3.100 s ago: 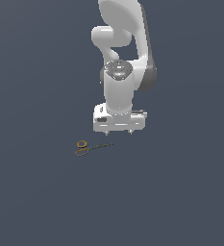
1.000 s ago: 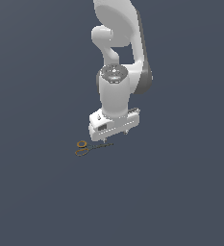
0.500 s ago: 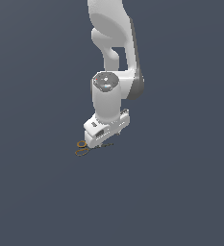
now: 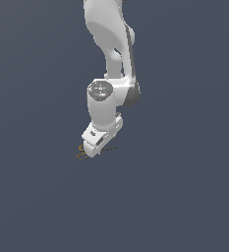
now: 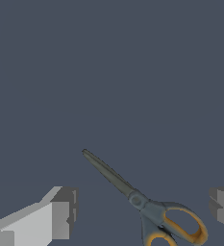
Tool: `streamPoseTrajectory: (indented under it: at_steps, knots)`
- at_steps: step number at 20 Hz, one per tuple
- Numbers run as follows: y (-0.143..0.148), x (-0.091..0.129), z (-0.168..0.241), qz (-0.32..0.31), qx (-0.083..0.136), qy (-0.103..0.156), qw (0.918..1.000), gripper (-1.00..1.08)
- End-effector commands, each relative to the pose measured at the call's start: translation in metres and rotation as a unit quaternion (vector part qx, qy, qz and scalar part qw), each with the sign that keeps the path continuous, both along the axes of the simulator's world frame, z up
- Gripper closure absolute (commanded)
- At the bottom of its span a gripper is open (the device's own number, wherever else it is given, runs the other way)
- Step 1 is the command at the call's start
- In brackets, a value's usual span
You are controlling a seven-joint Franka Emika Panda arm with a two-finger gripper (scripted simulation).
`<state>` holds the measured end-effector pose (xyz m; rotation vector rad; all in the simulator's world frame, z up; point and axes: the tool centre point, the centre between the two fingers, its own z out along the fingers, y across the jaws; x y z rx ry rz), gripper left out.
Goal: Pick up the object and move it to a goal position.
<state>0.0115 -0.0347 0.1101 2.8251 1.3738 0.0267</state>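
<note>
The scissors (image 5: 147, 206) lie flat on the dark grey floor, with thin grey blades and orange loop handles. In the exterior view only the handles (image 4: 81, 156) and a bit of blade show beside the white hand. My gripper (image 5: 142, 211) is open and empty, low over the scissors. One finger (image 5: 60, 216) stands on one side of them and the other finger (image 5: 221, 204) on the other side, near the handles. Neither finger touches the scissors. In the exterior view the gripper (image 4: 98, 149) sits right above the scissors and hides their middle.
Only the flat dark grey floor (image 4: 185, 197) surrounds the scissors. The white arm (image 4: 108, 44) rises behind the hand. No goal marker shows.
The hand has moved toward the exterior view's left and come down over the scissors, turning at the wrist. The scissors have not moved.
</note>
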Motion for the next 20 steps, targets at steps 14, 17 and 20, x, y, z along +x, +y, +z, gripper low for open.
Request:
streamPoseTrajectory:
  at_steps: [14, 17, 20]
  knots:
    - [-0.036, -0.006, -0.033, 0.192, -0.006, 0.004, 0.9814, -0.92]
    - [-0.042, -0.008, -0.039, 0.224, -0.006, 0.005, 0.9745, -0.92]
    - [-0.047, -0.009, -0.043, 0.251, -0.006, 0.006, 0.9679, -0.92]
